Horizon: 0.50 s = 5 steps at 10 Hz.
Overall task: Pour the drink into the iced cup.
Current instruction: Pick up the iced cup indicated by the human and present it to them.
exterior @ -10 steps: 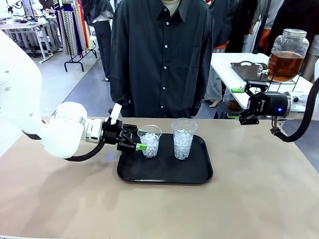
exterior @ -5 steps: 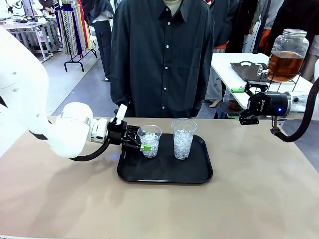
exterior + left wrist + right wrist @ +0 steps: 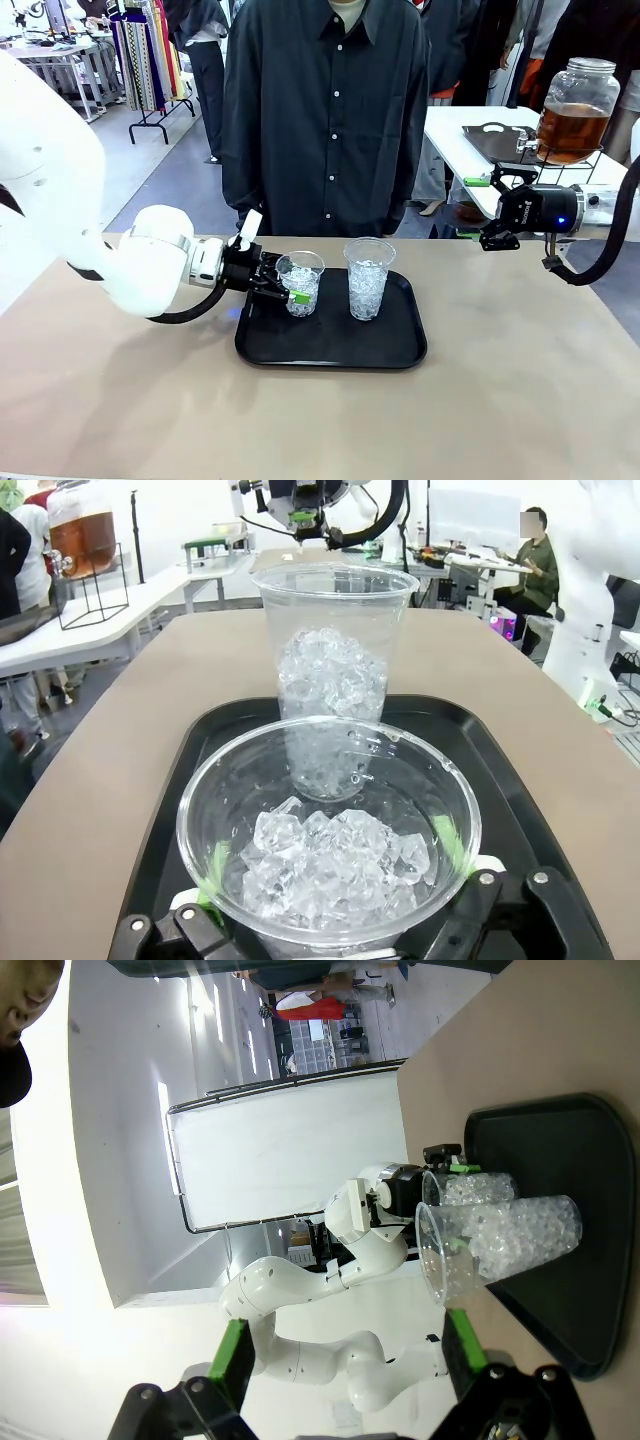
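Left gripper (image 3: 288,288) straddled the left iced cup (image 3: 330,830), one green pad at its wall on each side, though I could not tell whether they were pressing. That cup stood on the left part of the black tray (image 3: 400,350) in the middle of the table (image 3: 500,420), with a taller cup (image 3: 368,278) just to its right. The right gripper (image 3: 475,208) hung in the air at the far right with its jaws apart and nothing between them. The drink (image 3: 572,135) sat behind it in the jar (image 3: 577,105), on a wire stand (image 3: 590,160) on a white side table (image 3: 450,130). My main worry was the cup: thin, clear, tapered plastic that I judged would buckle under a hard squeeze or slide out of a light one, especially if the ice (image 3: 330,865) had wetted it. A tilted lift could spill the loose, glossy cubes onto the smooth tray, and a sideways swing could knock the neighbouring cup over. The jar looked like thick, rounded glass with a metal lid, heavy with amber liquid, so a clumsy approach there risked a large spill.
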Motion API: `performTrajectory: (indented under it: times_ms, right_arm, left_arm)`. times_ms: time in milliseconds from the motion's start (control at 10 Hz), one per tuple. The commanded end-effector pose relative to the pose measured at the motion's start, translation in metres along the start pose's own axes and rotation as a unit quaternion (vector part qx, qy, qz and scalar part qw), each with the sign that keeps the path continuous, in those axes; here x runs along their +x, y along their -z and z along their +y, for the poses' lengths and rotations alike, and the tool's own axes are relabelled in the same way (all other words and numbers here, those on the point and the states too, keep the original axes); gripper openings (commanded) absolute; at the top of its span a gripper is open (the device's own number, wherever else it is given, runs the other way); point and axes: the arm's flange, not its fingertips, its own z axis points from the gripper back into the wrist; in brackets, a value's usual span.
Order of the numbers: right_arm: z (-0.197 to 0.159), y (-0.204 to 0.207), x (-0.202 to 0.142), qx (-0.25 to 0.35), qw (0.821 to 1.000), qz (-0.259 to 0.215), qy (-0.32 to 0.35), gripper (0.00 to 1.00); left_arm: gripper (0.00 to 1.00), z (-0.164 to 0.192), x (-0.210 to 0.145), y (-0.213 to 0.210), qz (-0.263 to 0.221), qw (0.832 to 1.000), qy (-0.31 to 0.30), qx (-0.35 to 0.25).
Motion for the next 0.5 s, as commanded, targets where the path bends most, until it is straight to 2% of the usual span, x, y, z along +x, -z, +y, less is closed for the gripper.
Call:
performTrajectory:
  times_ms: [0, 400]
  right_arm:
    - [0.0017, -0.0002, 0.0000, -0.001, 1.000, -0.002, -0.001, 1.00]
    - [0.0017, -0.0002, 0.0000, -0.001, 1.000, -0.002, -0.001, 1.00]
  left_arm:
    - [0.80, 0.0017, 0.0019, 0.0023, -0.017, 1.000, -0.004, 0.003]
    - [0.80, 0.0005, 0.0048, -0.0009, -0.037, 0.999, 0.005, 0.017]
